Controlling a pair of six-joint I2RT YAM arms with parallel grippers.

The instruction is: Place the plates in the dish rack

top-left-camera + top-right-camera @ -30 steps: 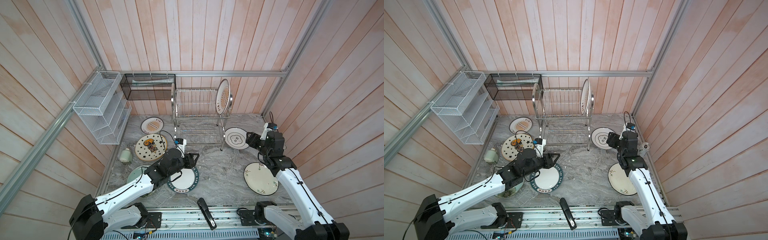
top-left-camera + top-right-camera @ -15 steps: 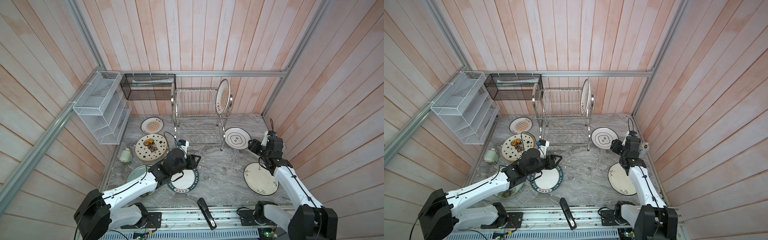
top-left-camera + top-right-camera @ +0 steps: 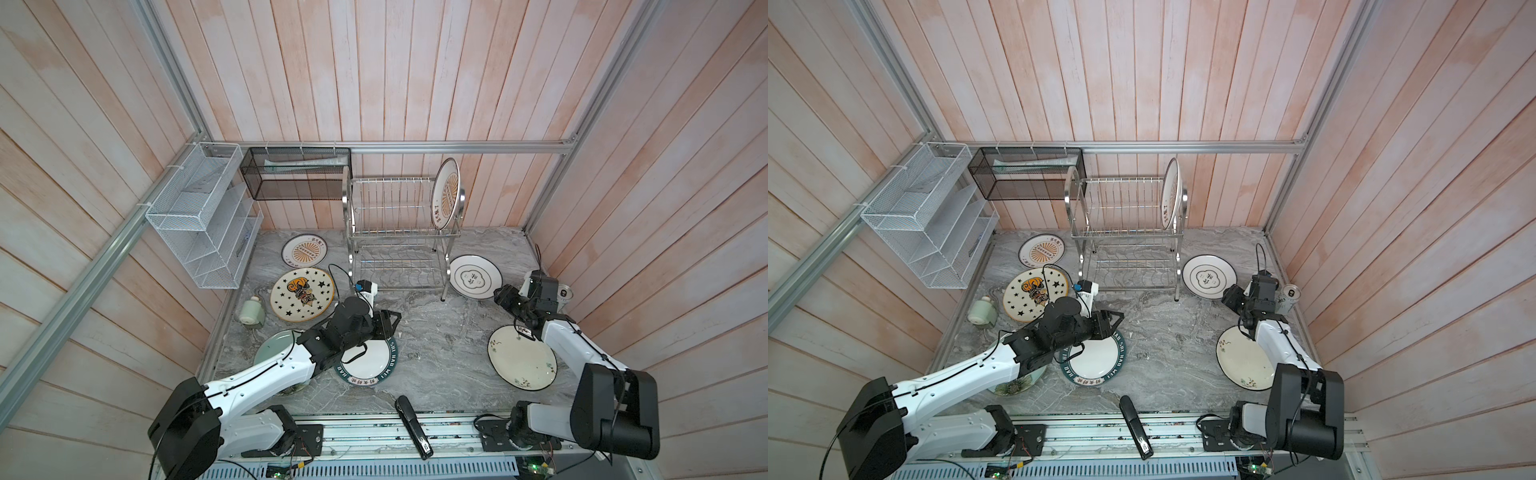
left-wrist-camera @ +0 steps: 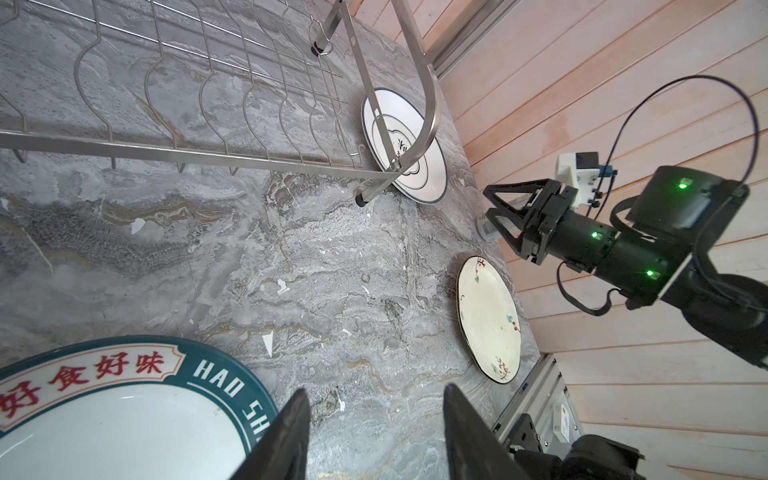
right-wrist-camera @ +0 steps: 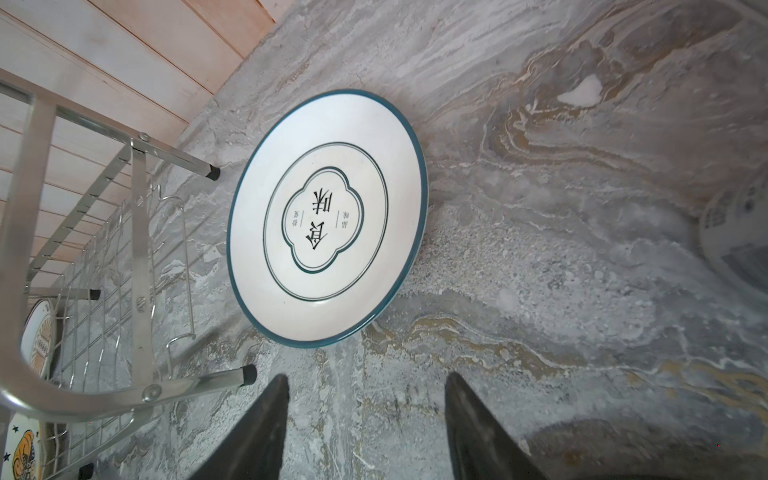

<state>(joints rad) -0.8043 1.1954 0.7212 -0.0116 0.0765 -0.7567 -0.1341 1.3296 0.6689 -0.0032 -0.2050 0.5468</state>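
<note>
The dish rack [image 3: 399, 232] [image 3: 1125, 232] stands at the back, with one sunburst plate [image 3: 444, 193] upright at the right end of its upper tier. Several plates lie flat on the table: a sunburst plate [image 3: 304, 250], a star plate [image 3: 302, 294], a teal lettered plate [image 3: 368, 361] [image 4: 124, 415], a pale green plate [image 3: 274, 351], a teal-rimmed white plate [image 3: 475, 276] [image 5: 328, 216] and a cream flowered plate [image 3: 521, 362]. My left gripper [image 3: 390, 326] [image 4: 376, 390] is open and empty just past the lettered plate's rim. My right gripper [image 3: 500, 297] [image 5: 368, 377] is open and empty, beside the teal-rimmed plate.
A white mesh organizer [image 3: 203, 216] and a black mesh basket [image 3: 297, 178] hang on the back left walls. A pale green bottle [image 3: 251, 311] stands at the left edge, a can [image 3: 1289, 297] by the right wall, and a black stapler-like tool [image 3: 411, 426] on the front rail.
My right gripper has come down well lower toward the table, beside the teal-rimmed plate, and its jaws have narrowed somewhat. The left gripper has hardly moved.
</note>
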